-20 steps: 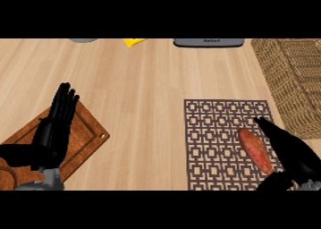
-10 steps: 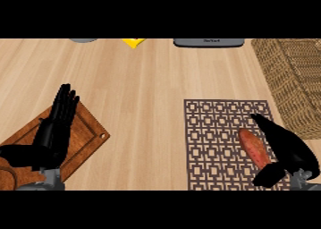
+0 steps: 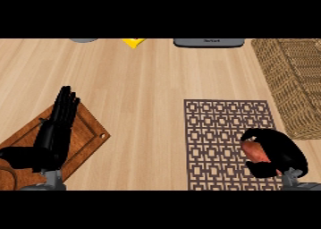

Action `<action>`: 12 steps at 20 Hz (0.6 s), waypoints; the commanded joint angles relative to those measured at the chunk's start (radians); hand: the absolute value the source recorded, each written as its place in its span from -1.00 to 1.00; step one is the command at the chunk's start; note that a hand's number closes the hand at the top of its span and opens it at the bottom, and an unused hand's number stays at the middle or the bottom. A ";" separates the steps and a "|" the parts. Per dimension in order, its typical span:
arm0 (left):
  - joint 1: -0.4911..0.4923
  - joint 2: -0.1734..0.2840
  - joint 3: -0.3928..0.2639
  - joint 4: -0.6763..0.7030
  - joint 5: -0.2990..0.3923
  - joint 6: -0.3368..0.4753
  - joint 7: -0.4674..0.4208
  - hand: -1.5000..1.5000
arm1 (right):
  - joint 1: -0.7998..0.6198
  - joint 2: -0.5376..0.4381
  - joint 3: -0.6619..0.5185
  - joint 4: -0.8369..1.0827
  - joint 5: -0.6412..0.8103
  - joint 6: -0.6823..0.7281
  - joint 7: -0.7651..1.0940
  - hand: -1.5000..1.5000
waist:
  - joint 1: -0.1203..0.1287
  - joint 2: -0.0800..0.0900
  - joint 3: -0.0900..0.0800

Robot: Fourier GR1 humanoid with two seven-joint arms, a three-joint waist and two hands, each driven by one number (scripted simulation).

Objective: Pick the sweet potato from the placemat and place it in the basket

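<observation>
Head view looks steeply down on the wooden counter (image 3: 149,85), and the patterned placemat (image 3: 219,134) serves as the landmark for everything else. Just beyond the placemat's far right corner sits the wicker basket (image 3: 298,85), its near edge almost meeting the mat. Well to the placemat's left lies a wooden cutting board (image 3: 83,143), with the left robot hand (image 3: 54,134) resting over it, fingers straight and together, holding nothing. At the placemat's near right corner the right robot hand (image 3: 278,152) is curled over the sweet potato (image 3: 256,151), fingers and thumb wrapped round it so that only a reddish strip of it shows on the hand's left side. The sweet potato is on or just above the mat; whether it has lifted cannot be told. Far beyond the placemat, at the counter's back edge, a dark grey object (image 3: 209,42), a small yellow item (image 3: 133,42) and a grey thing (image 3: 83,40) show only in part.

Judging the risk: the hand seems to cover one end of a long, tapering root, so it could pivot or slide out during the lift. A low carry might also catch the basket's near wall.
</observation>
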State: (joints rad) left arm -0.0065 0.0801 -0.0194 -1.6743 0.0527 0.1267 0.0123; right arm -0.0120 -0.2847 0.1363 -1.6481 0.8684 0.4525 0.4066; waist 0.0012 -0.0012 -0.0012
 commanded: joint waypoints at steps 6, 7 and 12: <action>-0.066 0.012 0.041 0.049 0.018 -0.038 0.006 0.00 | -0.020 -0.027 0.031 0.060 0.087 -0.015 -0.117 1.00 | -0.002 0.001 0.001; 0.012 0.002 0.025 -0.002 0.009 -0.038 -0.001 0.00 | -0.049 0.003 0.032 0.082 0.102 -0.022 -0.099 1.00 | 0.001 0.001 0.001; -0.025 -0.009 -0.011 -0.013 -0.022 -0.024 -0.012 0.00 | -0.229 0.076 -0.222 0.275 0.123 -0.112 0.224 1.00 | 0.059 0.036 0.003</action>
State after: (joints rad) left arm -0.0109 0.0703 -0.0258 -1.6890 0.0357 0.1067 0.0144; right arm -0.1306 -0.2585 0.0615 -1.5106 0.9642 0.4091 0.4419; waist 0.0244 0.0077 -0.0033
